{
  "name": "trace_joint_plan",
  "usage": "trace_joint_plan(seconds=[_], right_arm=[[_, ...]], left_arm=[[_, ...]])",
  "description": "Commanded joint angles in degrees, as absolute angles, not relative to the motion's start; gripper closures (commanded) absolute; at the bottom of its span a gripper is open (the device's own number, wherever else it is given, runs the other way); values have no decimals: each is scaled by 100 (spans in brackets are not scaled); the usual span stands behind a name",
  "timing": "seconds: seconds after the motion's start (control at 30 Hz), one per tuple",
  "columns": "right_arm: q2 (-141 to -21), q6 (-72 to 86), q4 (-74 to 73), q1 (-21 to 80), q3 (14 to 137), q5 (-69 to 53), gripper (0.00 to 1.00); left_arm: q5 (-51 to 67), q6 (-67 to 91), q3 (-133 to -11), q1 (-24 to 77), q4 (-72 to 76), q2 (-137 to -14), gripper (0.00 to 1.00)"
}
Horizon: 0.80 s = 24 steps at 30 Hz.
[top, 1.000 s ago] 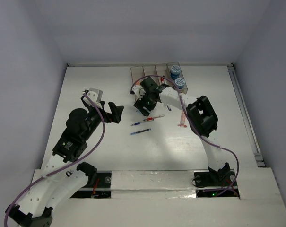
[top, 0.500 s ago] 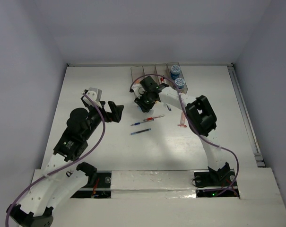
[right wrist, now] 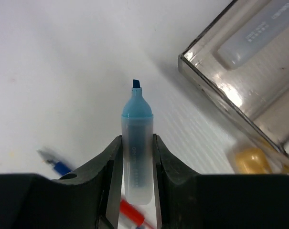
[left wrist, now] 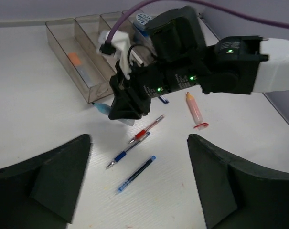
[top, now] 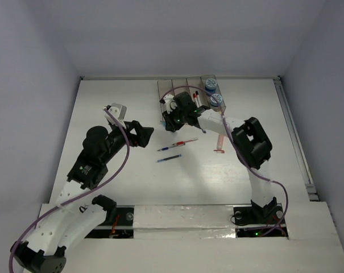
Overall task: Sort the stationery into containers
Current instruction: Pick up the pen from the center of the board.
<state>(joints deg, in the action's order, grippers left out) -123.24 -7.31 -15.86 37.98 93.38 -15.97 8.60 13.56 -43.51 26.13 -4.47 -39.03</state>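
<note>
Nearest the bases, the left gripper [top: 142, 135] hangs released and empty over the tabletop [top: 103, 102]. It has crept a little toward the middle and its jaws have narrowed only slightly. Just beyond it lie the loose pens, three in all: one red pen [left wrist: 149, 128] and two blue pens [left wrist: 127, 151] [left wrist: 137, 173], close together and roughly parallel. Off to the right, by the right arm, one pink stick [left wrist: 194, 109] with an orange tip rests alone. A short blue piece shows behind that arm, too hidden to identify. The real change is farther out. Within the last second the right gripper [right wrist: 137, 148] has clenched on the blue highlighter [right wrist: 136, 124] and moved away from the pens toward the bins. It now grasps the clear barrel, chisel tip pointing ahead, just short of the corner of the containers [top: 183, 80]. I judge the pick done and a placement in hand, with at least four items left to sort. At the far edge the containers number four, joined in a row. The rightmost holds two lidded jars. The leftmost holds what looks like an orange stub and a pale stick end to end.
</note>
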Motion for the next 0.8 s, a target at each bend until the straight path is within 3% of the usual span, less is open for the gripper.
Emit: trace_joint_plan(seconds=[0.0,0.1,0.37,0.77], right_arm=[[-11190,323,-107,3841,8922,-1688,100],[-10487,1105,587,3841,8281,-1521,100],[-9537,2688,1458,3894,7244,-1415,100],[-8860,3278,2065,4113,6706,-1415,100]], left_arm=[[1274,1617,-4333,2575,-44,-4060,23],[1362,1985,-4298,2575,43,-4227,39],[1468,3216,-3833,2575,1148,-4745,52],[871,3534,-3718,3075,2425,-5553,58]])
